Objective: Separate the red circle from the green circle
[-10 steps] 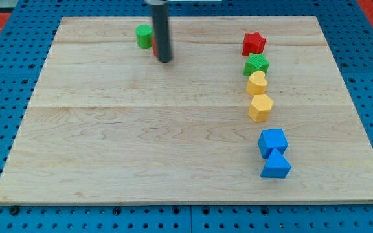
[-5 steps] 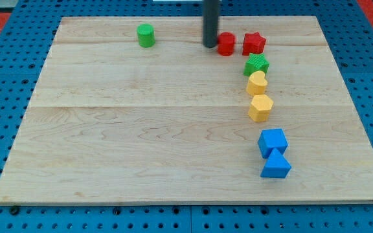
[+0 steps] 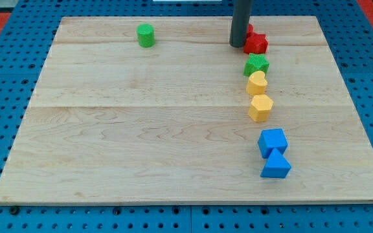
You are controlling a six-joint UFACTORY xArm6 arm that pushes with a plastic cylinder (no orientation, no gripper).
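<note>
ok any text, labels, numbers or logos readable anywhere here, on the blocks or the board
None: no word, number, label or logo shows anywhere in the camera view.
The wooden board is bare grain.
The green circle, red star and the other blocks have plain coloured faces.
My tip is plain dark; the red circle is mostly hidden behind the rod.

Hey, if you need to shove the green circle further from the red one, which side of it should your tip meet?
Its right face. The green circle stands upright and alone at the view's top left, and my tip is far right, beside the red star, so pushing leftward widens the gap.
</note>
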